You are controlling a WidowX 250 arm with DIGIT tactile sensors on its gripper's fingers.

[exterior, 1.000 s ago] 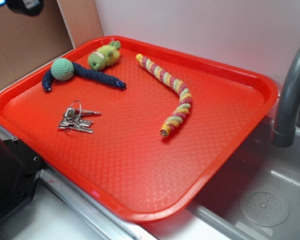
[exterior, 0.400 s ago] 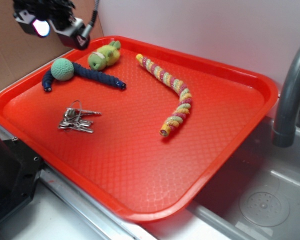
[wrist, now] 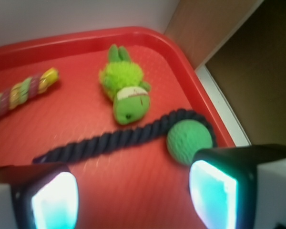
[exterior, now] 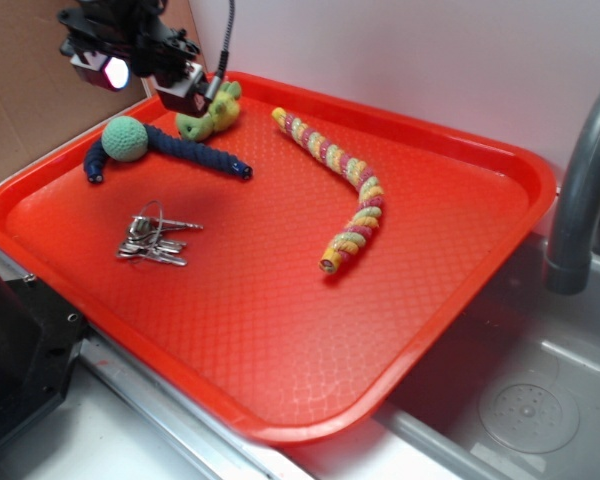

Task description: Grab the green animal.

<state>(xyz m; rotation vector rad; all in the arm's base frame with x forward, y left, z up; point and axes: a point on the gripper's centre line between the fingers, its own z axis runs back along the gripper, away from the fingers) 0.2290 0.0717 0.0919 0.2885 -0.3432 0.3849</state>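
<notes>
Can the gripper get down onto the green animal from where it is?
Probably yes. The gripper hangs open above the green animal, nothing covering it; the navy rope toy lies close beside its head.

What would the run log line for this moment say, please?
phase: approach | gripper: open, above tray corner | target: green animal, not held | beside: rope toy

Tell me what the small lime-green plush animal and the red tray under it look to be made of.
The small lime-green plush animal looks like soft fabric: fuzzy, shaggy pile on its body, a smoother green head and a pale stitched band. The red tray seems to be hard moulded plastic, glossy, with a fine diamond-textured floor and a raised smooth rim. Neither can be confirmed by look alone.
</notes>
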